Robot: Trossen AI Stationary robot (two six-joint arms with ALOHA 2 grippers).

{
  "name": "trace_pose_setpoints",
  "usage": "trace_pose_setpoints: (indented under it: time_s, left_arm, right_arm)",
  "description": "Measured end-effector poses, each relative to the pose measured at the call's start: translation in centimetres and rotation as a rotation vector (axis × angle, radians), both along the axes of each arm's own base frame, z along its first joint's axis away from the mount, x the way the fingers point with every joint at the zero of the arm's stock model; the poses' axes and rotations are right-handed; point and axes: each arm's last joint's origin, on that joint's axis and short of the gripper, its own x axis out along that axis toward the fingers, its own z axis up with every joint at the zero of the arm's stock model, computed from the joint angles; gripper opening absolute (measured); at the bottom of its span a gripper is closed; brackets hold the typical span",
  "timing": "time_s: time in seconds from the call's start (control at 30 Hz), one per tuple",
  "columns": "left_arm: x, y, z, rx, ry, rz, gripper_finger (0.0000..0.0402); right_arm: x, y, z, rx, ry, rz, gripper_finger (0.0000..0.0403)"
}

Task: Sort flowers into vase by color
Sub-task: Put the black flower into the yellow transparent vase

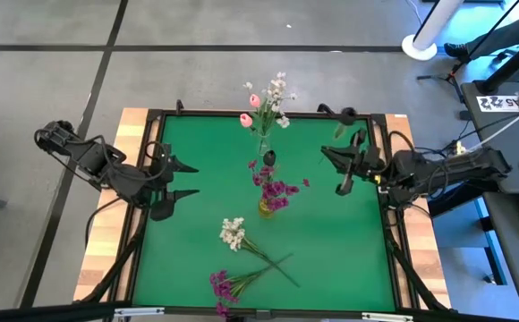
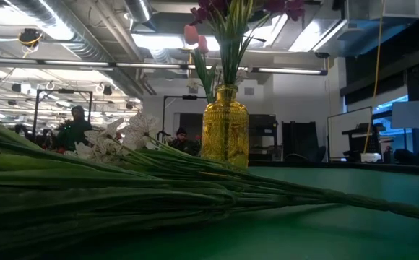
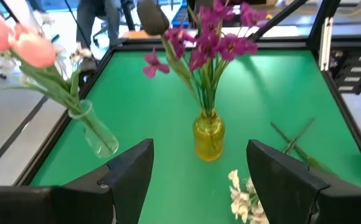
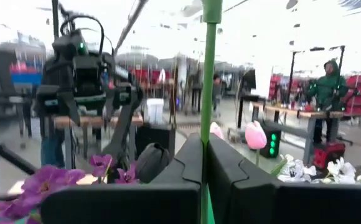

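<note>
A yellow glass vase (image 1: 267, 207) with purple blossoms (image 3: 221, 37) stands mid-table. A clear vase (image 1: 263, 139) at the far edge holds pink tulip buds (image 3: 18, 40) and white blossoms. A white sprig (image 1: 233, 233) and a purple sprig (image 1: 224, 284) lie flat on the mat near the front, stems crossing. My left gripper (image 1: 186, 180) is open and empty at the table's left, facing the yellow vase. My right gripper (image 1: 336, 170) is at the table's right, shut on a green stem (image 4: 209, 74); its dark bud is in view. My right gripper pinches a thin green stem (image 4: 206, 134) between its two fingers (image 4: 187, 168). The fingers lie across the stem, which runs straight out past them and leaves the wrist view. The stem is lifted clear of the table. It bears a dark bud.
The green mat (image 1: 331, 250) sits inside a black frame (image 1: 392, 233) on a wooden table. A dark bud (image 3: 152, 15) stands beside the purple blossoms. The stems of the lying sprigs (image 2: 159, 188) fill the low view's front. People stand in the room beyond.
</note>
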Motion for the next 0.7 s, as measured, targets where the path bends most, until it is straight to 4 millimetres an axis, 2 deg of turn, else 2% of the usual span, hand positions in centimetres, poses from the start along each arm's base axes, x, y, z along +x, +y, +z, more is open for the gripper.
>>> trace_pose_setpoints:
  time_s: [0.17,0.37,0.5,0.7]
  left_arm:
    - [0.4,-0.2,0.1,0.0,-0.052,-0.014,0.0254]
    - [1.6,-0.8,-3.0,0.093,-0.119,-0.046,0.0254]
    - [1.5,-0.3,-4.9,0.122,-0.171,0.014,0.0254]
    - [0.5,0.4,-6.5,0.09,-0.303,0.027,0.0254]
  right_arm:
    - [-0.6,-0.1,-2.9,0.011,-0.065,0.0,0.0005]
    - [-0.9,-0.2,-5.5,0.038,-0.077,0.009,0.0005]
    - [-1.2,-0.2,-6.4,0.045,-0.098,0.011,0.0005]
    - [-1.7,-0.1,-7.4,0.035,-0.149,0.068,0.0005]
